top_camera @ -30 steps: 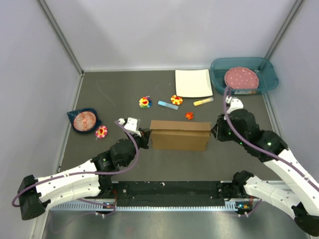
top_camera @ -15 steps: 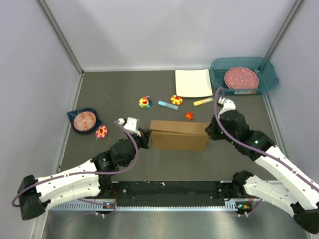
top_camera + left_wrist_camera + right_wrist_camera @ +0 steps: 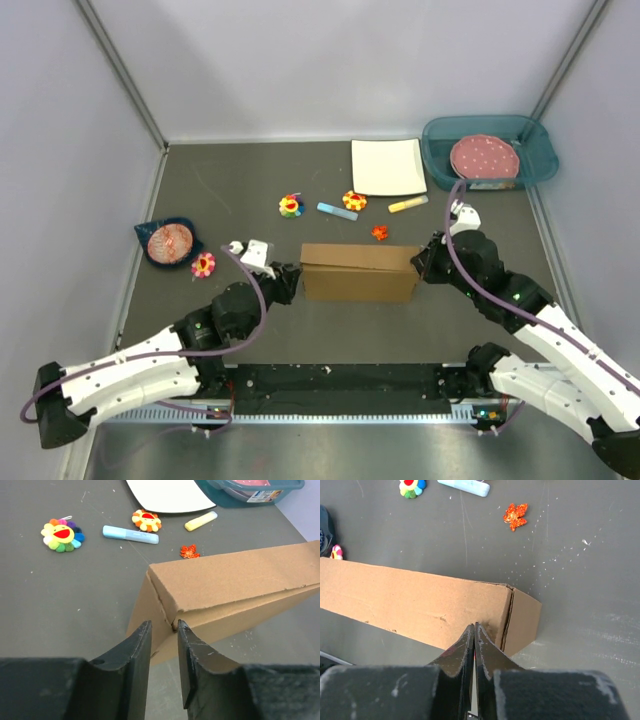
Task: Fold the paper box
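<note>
The paper box [image 3: 360,272] is brown cardboard, folded shut into a long low block in the middle of the table. It also shows in the left wrist view [image 3: 235,587] and the right wrist view [image 3: 410,602]. My left gripper [image 3: 287,281] is at the box's left end. Its jaws stand a narrow gap apart [image 3: 163,626], with the box's end corner just past the tips. My right gripper [image 3: 425,262] is at the box's right end. It is shut [image 3: 474,626] with nothing between the fingers, and its tips rest on the box's top face near the end fold.
Behind the box lie a red leaf [image 3: 380,232], a blue marker [image 3: 337,211], a yellow marker [image 3: 408,204], two flower toys [image 3: 291,206] [image 3: 354,200] and a white square plate [image 3: 388,166]. A teal bin [image 3: 535,160] holds a pink plate at back right. A dark bowl [image 3: 168,242] and another flower toy [image 3: 203,264] are at left.
The right gripper moved in to the box's right end and stays there. The box's lid now lies flatter. The left arm drew back slightly to the left.
</note>
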Controlling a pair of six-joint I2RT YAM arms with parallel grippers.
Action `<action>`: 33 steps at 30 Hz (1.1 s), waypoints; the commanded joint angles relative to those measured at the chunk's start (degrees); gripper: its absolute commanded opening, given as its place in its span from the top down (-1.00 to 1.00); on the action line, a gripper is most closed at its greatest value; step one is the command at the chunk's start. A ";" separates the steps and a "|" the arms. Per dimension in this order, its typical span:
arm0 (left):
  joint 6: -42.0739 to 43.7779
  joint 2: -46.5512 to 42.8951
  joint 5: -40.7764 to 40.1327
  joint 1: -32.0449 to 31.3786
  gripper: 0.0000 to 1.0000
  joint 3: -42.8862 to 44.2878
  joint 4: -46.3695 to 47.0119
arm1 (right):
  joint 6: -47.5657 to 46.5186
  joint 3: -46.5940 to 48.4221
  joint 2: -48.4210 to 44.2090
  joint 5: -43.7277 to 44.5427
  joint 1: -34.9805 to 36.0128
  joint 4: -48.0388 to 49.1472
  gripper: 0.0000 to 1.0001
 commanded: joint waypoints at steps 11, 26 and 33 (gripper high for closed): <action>7.29 -6.58 10.36 0.04 0.00 11.27 -7.29 | 0.15 0.27 2.46 1.52 0.13 -8.45 1.00; 2.37 1.76 14.75 11.82 0.87 8.90 8.35 | -0.29 -0.26 1.85 0.73 0.04 -8.36 1.00; -1.84 4.49 19.41 11.82 0.89 2.68 11.17 | 0.32 -1.14 1.23 0.29 0.04 -8.45 1.00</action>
